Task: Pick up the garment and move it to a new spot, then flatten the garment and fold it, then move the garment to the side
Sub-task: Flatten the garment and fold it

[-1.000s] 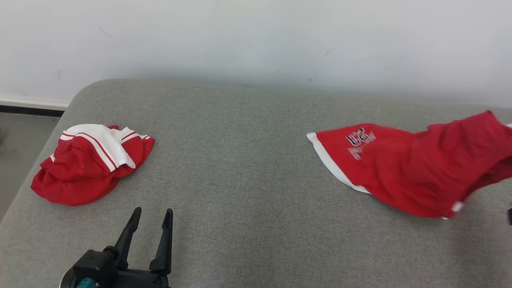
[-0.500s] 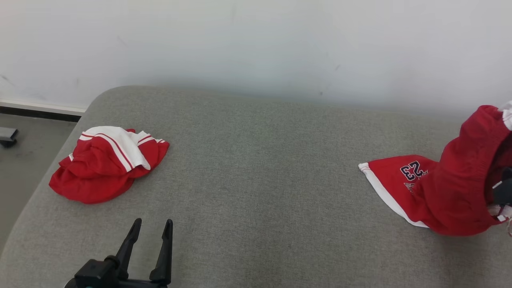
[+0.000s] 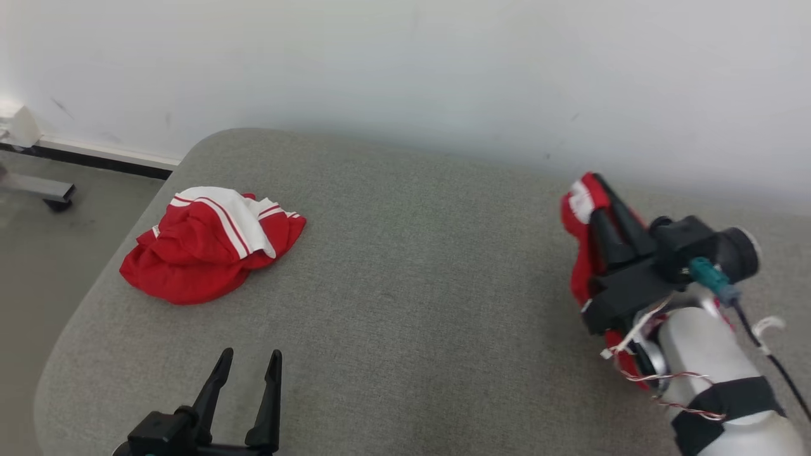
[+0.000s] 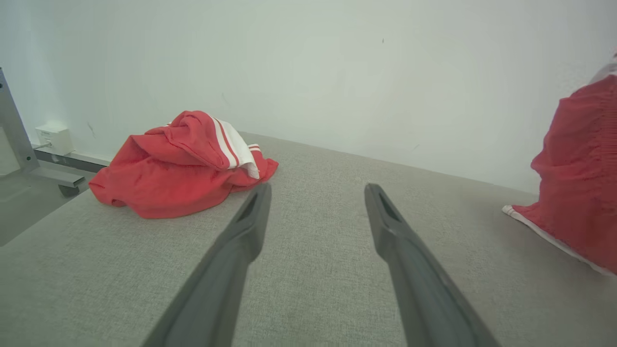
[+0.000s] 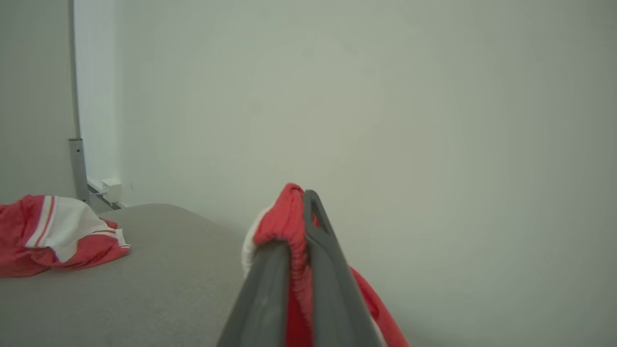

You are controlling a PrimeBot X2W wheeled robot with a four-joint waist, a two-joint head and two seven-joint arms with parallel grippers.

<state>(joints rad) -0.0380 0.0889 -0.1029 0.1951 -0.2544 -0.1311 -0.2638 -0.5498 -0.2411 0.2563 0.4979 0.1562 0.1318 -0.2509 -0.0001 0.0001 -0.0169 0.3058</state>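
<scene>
the right arm comes in from the lower right of the head view, its pale round forearm (image 3: pixel 716 354) wrapped with a black band and thin loose wires (image 3: pixel 665 380). the right claw (image 3: pixel 599 196) points up and away toward the wall (image 3: pixel 405 63), lifted above the right part of the worktop (image 3: pixel 412 285). its two dark fingers are pressed together and pinch the gathered elastic edge of the garment (image 3: pixel 578 212). the cloth is red, a fine mesh knit with a white trim, and it hangs down in soft folds behind and under the claw. if its lower hem touches the worktop, i cannot tell.

the left claw (image 3: pixel 250 358) is low at the near edge, fingers spread apart, holding nothing, pointing forward over the bare surface.

the worktop is covered with grey woven fabric and has a rounded corner. on its far left part lies a second garment (image 3: pixel 203 253), red with white panels and thin red stripes, crumpled in a low heap, well apart from both claws. beyond the left edge is the grey floor (image 3: pixel 57 253) with a metal leg on a wheel (image 3: pixel 38 189).
</scene>
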